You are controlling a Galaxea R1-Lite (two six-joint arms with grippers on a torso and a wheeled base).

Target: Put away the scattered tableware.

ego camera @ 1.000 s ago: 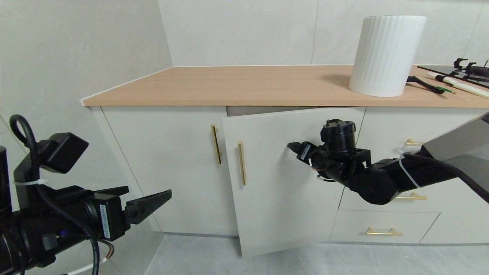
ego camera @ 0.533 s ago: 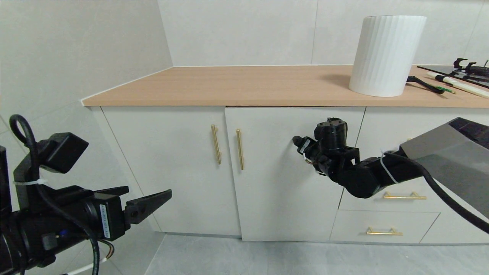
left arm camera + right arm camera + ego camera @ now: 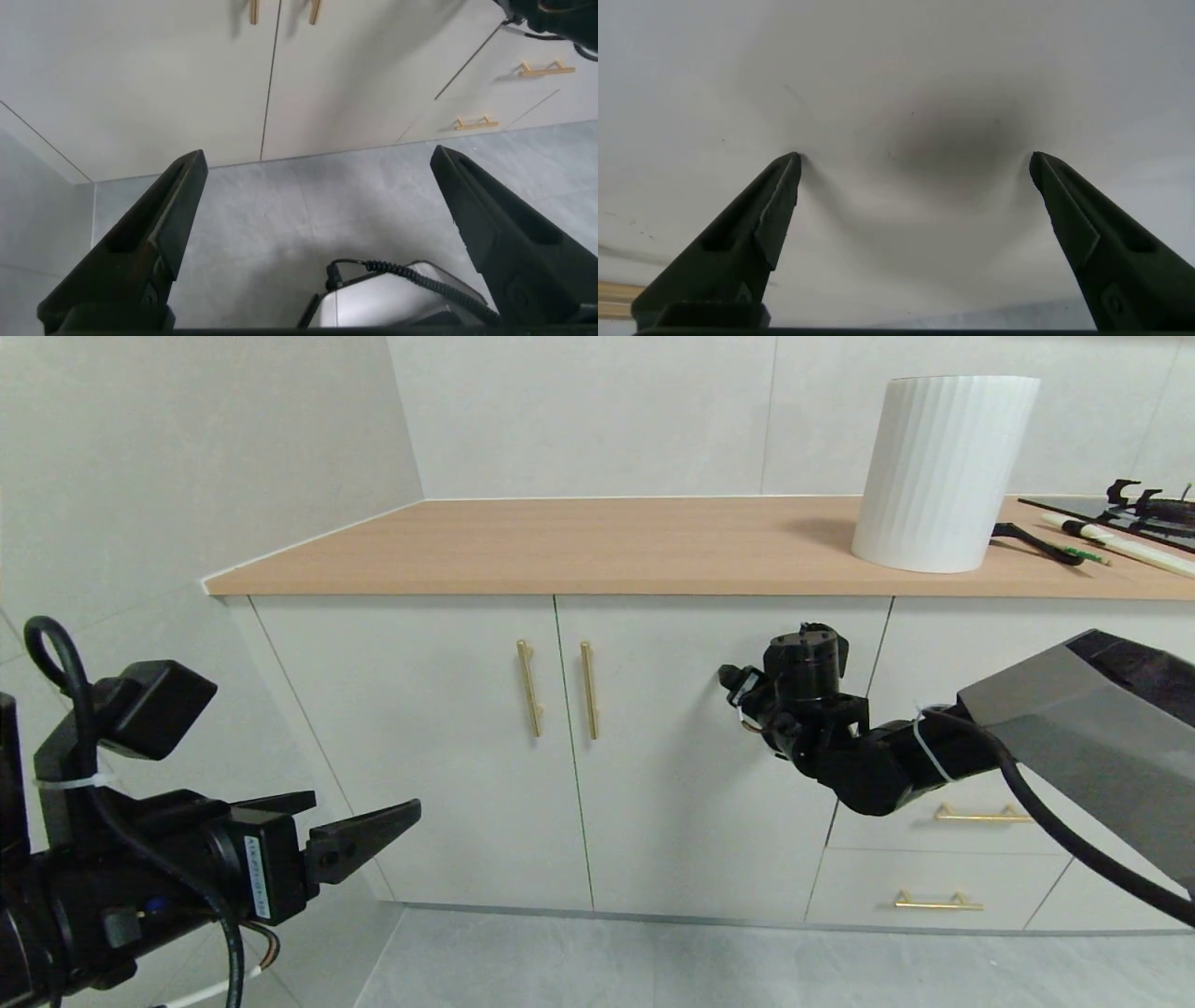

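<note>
The right-hand cabinet door (image 3: 691,784) below the wooden counter (image 3: 579,546) stands flush with its neighbour. My right gripper (image 3: 731,685) is against that door's upper part, to the right of its gold handle (image 3: 588,689). In the right wrist view the gripper (image 3: 915,163) is open, both fingertips touching the pale door face (image 3: 906,84) with nothing between them. My left gripper (image 3: 366,810) hangs low at the left, open and empty, over the grey floor (image 3: 280,215). Loose utensils (image 3: 1088,543) lie on the counter at the far right.
A tall white ribbed container (image 3: 943,471) stands on the counter near the utensils. Drawers with gold handles (image 3: 980,817) sit right of the door. A tiled wall (image 3: 187,457) closes off the left side; grey floor (image 3: 653,971) runs below the cabinets.
The right-hand cabinet door, ajar a second ago, has swung shut. My right gripper followed it in toward the cabinet. The left arm has not moved.
</note>
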